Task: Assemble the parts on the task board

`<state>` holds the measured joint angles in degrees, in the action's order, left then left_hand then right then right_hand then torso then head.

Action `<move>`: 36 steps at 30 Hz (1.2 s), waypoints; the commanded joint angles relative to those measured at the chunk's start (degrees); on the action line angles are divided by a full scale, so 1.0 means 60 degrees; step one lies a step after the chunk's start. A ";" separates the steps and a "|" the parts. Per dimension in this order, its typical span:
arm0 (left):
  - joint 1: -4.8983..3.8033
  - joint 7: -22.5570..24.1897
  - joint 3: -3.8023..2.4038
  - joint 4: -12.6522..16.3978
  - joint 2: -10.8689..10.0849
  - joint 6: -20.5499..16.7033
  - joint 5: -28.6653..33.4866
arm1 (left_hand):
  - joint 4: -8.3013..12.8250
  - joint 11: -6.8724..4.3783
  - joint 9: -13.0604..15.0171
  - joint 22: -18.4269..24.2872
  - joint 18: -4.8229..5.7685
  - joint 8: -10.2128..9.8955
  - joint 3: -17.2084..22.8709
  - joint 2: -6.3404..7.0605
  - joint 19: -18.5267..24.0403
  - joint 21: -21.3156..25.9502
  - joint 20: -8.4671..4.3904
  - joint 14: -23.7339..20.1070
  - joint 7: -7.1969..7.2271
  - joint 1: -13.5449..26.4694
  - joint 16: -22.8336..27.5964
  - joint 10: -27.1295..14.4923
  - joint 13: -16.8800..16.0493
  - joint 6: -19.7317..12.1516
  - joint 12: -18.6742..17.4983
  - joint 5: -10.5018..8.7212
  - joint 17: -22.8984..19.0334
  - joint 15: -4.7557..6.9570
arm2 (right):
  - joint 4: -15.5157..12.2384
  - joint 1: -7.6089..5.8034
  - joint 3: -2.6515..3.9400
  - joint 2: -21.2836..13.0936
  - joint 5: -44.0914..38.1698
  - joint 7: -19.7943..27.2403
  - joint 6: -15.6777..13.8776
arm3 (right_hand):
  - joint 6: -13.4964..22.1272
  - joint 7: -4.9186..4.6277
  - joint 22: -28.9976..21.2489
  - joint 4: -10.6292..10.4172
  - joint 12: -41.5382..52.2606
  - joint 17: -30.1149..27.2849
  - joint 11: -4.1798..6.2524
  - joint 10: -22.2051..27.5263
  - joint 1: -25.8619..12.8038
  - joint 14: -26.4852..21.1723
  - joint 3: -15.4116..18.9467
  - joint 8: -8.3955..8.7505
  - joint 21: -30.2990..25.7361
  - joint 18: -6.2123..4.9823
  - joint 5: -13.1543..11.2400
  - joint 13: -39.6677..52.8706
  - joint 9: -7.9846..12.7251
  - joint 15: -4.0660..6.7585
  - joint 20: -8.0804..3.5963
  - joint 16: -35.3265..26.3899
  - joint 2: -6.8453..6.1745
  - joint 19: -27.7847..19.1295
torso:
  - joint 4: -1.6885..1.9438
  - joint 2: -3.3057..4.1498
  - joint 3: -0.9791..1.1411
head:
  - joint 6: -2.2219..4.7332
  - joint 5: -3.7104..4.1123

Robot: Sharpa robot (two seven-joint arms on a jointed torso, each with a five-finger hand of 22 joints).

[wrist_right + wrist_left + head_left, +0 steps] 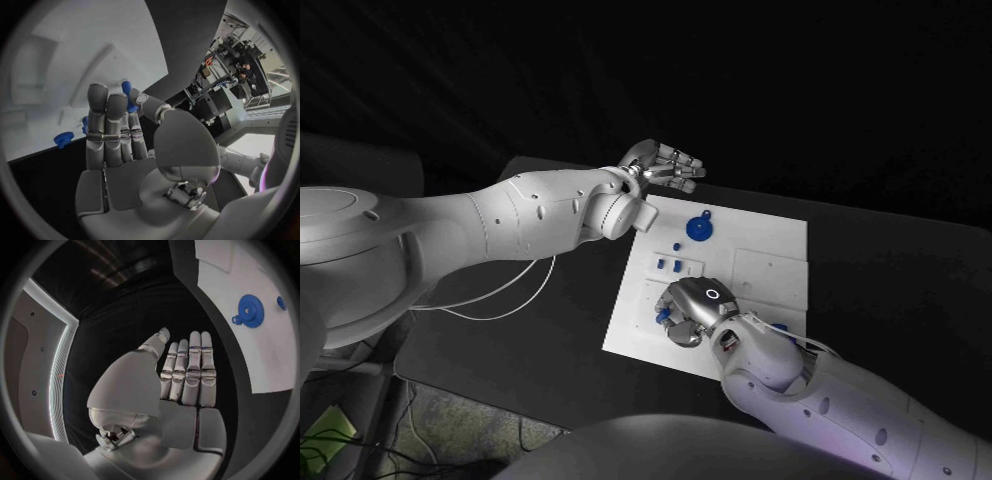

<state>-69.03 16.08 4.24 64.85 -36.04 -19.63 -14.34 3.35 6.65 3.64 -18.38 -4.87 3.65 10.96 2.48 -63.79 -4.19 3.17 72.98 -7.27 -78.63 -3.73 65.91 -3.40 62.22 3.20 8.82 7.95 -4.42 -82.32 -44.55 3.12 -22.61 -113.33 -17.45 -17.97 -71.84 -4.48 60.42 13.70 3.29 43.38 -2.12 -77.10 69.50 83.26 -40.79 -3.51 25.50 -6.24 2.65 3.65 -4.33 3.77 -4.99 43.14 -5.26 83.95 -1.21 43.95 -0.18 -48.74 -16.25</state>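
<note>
The white task board (762, 225) lies in the middle of the black table. A blue gear (700, 230) with a small lug sits on its far left part, also seen as the gear (251, 310) in the left wrist view. Small blue parts (669, 264) stand just nearer than it. My left hand (664, 167) hovers off the board's far left corner, fingers straight and side by side (187, 372), holding nothing. My right hand (692, 310) is over the board's near left area. It pinches a small blue part (128, 95) between thumb and a finger.
A white cable (502, 300) loops on the table left of the board. Pale raised rectangles (769, 270) take up the board's right half, with one more blue part (780, 327) beside my right forearm. Two blue parts (62, 139) stand on a raised white plate beyond my right fingers.
</note>
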 commanded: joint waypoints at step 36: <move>-0.0012 0.0018 -0.0008 0.0012 0.0050 0.0179 0.0040 | -0.0038 -0.0008 0.0014 0.0085 0.0193 0.0004 -0.0042 -0.0097 -0.0047 -0.0061 0.0049 -0.0092 0.0005 0.0052 0.0029 -0.0072 0.0008 -0.0021 0.0047 -0.0057 0.0002 -0.0017 | 0.0071 0.0009 -0.0270 0.0192 -0.0637 -0.0792 0.0416 | -0.0080 0.0015 0.0103 0.0095 0.0043 0.0022 0.0175 -0.0230 -0.0001 -0.0009 0.0014 -0.0035 0.0029 -0.0105 0.0020 0.0006 -0.0038 0.0049 -0.0085 -0.0034 0.0075 0.0352 | 0.0001 -0.0003 -0.0008 | -0.0066 0.0002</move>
<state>-69.03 15.95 4.25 64.84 -35.90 -19.38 -14.34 3.35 6.65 3.64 -17.91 -4.87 3.65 10.96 2.26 -63.79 -4.19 3.17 72.78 -7.27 -78.40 -3.73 65.91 -3.40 62.22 3.20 8.82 7.95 -4.62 -81.83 -44.72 1.73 -21.60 -116.19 -20.98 -16.74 -71.89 -4.30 60.98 13.92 3.48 43.44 -2.00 -77.01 69.35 83.29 -40.56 -3.50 25.50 -6.22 2.43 3.67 -4.33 3.74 -5.10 43.14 -5.46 83.82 -1.22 43.94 -0.20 -49.13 -16.28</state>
